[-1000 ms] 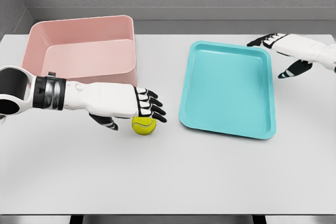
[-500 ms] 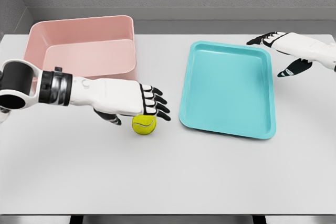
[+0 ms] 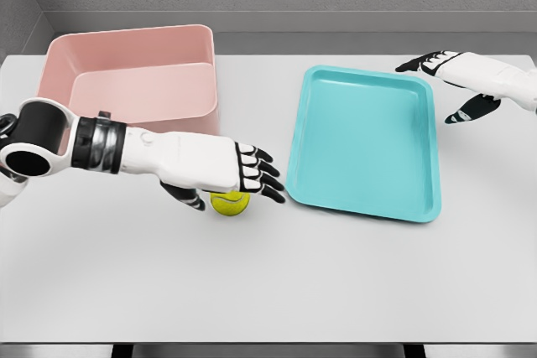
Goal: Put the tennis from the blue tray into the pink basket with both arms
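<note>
The tennis ball is located on the white table, outside the blue tray. It lies between the tray's near left corner and the front wall of the pink basket, close to both.

The left arm is extended from the picture's left across the table in front of the basket. The left hand is positioned palm down directly over the ball, so that the ball's upper part is covered. The fingers are spread and extended toward the tray's edge; the thumb is pointed down on the ball's left side. Whether the palm is in contact with the ball cannot be told. No closed grasp on the ball is seen.

The right hand is held beyond the tray's far right corner, above the table. Its fingers are loosely extended, the thumb is set apart, and nothing is held.

Nothing is seen inside the tray or the basket.
</note>
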### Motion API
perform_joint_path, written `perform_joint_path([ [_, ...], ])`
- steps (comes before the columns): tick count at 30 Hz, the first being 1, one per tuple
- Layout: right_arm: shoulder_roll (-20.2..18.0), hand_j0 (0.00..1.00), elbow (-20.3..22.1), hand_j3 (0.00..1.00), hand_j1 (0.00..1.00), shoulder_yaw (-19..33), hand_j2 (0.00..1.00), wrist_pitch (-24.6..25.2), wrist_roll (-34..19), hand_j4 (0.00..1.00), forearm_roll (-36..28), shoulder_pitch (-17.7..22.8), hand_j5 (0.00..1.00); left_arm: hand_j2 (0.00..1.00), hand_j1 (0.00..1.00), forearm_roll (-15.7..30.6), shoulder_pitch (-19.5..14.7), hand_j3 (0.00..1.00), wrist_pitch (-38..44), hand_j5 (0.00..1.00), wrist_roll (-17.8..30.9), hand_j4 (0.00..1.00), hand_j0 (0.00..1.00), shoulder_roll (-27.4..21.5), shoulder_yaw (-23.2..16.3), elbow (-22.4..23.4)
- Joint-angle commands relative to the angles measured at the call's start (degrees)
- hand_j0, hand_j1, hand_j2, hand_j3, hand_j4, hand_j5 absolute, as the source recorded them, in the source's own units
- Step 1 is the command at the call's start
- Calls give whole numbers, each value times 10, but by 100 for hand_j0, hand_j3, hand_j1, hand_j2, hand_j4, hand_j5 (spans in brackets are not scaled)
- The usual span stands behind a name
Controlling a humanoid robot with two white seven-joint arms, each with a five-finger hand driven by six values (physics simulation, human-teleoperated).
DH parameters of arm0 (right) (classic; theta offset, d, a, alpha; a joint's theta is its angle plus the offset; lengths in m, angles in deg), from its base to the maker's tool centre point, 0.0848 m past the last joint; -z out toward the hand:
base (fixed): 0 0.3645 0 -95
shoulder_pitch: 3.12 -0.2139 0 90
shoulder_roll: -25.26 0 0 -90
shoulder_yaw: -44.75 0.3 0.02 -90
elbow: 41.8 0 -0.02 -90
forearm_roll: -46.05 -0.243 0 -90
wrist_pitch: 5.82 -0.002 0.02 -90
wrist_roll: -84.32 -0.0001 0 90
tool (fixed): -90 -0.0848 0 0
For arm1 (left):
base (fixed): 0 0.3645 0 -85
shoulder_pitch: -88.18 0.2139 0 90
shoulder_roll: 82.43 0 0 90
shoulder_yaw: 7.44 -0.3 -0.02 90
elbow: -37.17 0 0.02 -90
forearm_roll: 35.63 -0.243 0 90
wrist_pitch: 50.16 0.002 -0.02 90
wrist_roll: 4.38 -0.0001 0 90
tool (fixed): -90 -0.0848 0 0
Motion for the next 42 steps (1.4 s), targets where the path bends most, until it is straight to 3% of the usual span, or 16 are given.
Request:
perform_joint_path([
  [1, -1, 100, 0, 100, 100, 1, 100, 1, 0, 100, -4, 0, 100, 100, 100, 1, 0, 100, 1, 100, 0, 100, 100, -2, -4, 4],
  [13, -1, 100, 0, 100, 100, 1, 100, 1, 0, 100, -4, 0, 100, 100, 100, 2, -4, 100, 27, 100, 0, 100, 100, 5, -6, 20],
  [18, -1, 100, 0, 100, 100, 1, 100, 1, 0, 100, -4, 0, 100, 100, 100, 2, -11, 100, 31, 100, 0, 100, 100, 32, -8, 86],
  [20, -2, 100, 0, 100, 100, 1, 100, 1, 0, 100, -4, 0, 100, 100, 100, -2, -11, 100, 76, 100, 0, 100, 100, 32, -23, 85],
  [29, -1, 100, 1, 100, 100, 1, 100, 1, 0, 100, -4, 0, 100, 100, 100, -4, -6, 100, 75, 100, 0, 100, 100, 29, -25, 69],
  [42, 0, 100, 2, 100, 100, 1, 100, 1, 1, 100, -5, 0, 100, 100, 100, -18, -3, 100, 78, 100, 0, 100, 100, 26, -28, 83],
])
